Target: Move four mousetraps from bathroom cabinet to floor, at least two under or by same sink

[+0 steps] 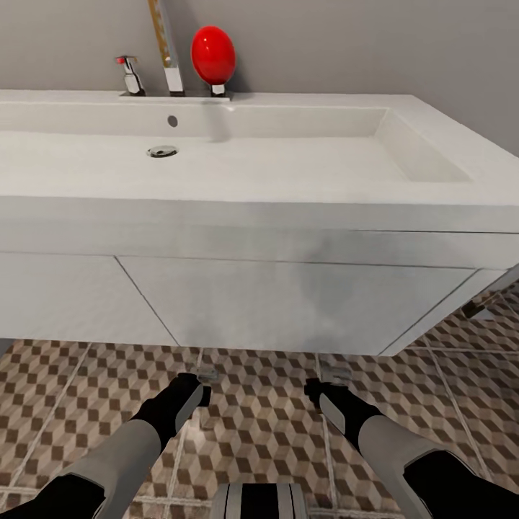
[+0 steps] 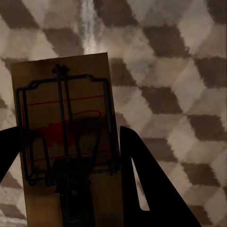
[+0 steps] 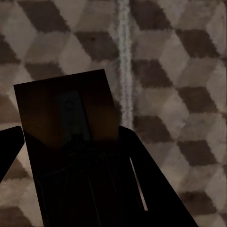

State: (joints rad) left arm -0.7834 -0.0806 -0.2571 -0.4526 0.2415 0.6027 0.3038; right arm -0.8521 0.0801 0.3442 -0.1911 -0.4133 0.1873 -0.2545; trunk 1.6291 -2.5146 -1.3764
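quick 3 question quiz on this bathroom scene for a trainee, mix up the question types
1. True or false: each gripper holds a flat tan wooden mousetrap.
2. The red egg-shaped object stands: A) in the basin B) on the sink's back ledge beside the tap C) on the floor
3. What lies below both grippers?

Key
1. True: left gripper holds one mousetrap, right gripper another.
2. B: red egg-shaped object, angular chrome tap, wide white rectangular sink.
3. The cube-patterned tiled floor.

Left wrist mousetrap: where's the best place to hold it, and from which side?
Judging by the left wrist view, hold the mousetrap by its long board edges at the near end, coming in lengthwise as the left gripper does now. The wire frame and red mark sit on the top face, so edge contact probably avoids them.
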